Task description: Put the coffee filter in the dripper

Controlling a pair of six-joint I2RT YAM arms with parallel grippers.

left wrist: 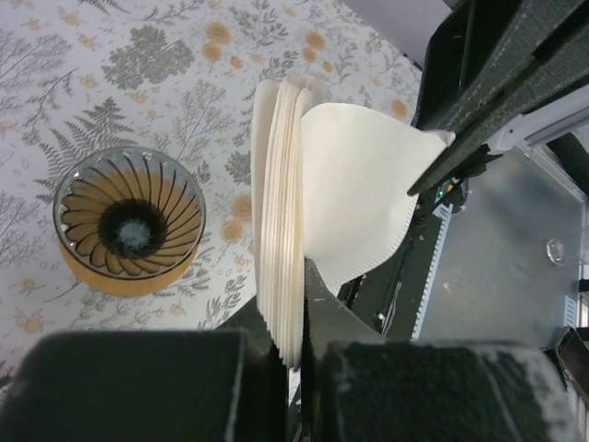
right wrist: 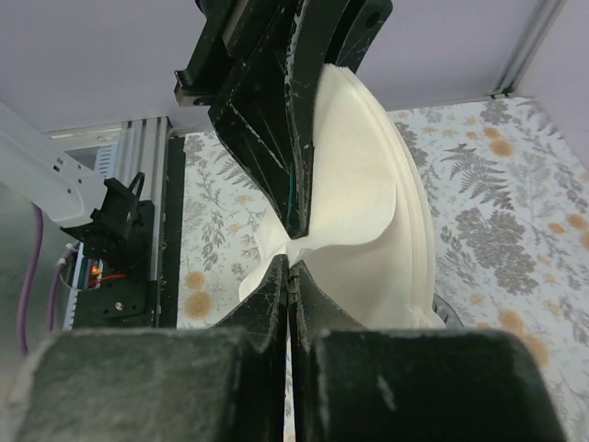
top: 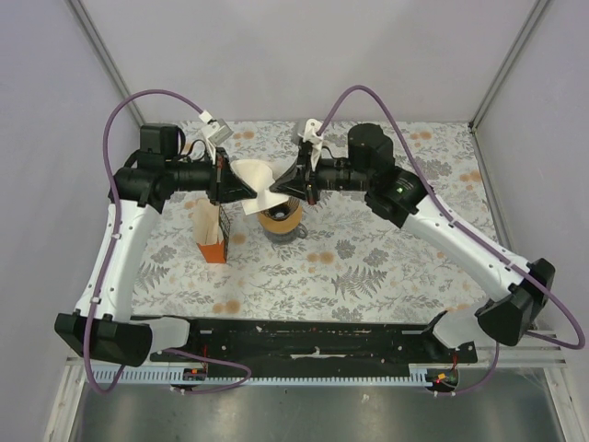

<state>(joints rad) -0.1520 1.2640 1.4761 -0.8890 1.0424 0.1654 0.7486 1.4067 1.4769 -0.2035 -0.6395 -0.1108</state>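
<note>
Right now my right jaws are pinched together on the edge of one coffee filter [left wrist: 359, 193], raised above the dripper [left wrist: 129, 221] and slightly to its side. My left jaws clamp the stack of filters [left wrist: 281, 230]. I should peel slowly, so only one sheet comes away.

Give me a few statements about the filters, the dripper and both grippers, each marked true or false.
1. The left gripper clamps a stack of filters. True.
2. The dripper already holds a filter. False: its ribbed cone is bare.
3. The right gripper is shut on the edge of one coffee filter, which fans away from the stack. True.
4. The printed packet stands on the right arm's side of the dripper. False: it stands on the left arm's side.
</note>
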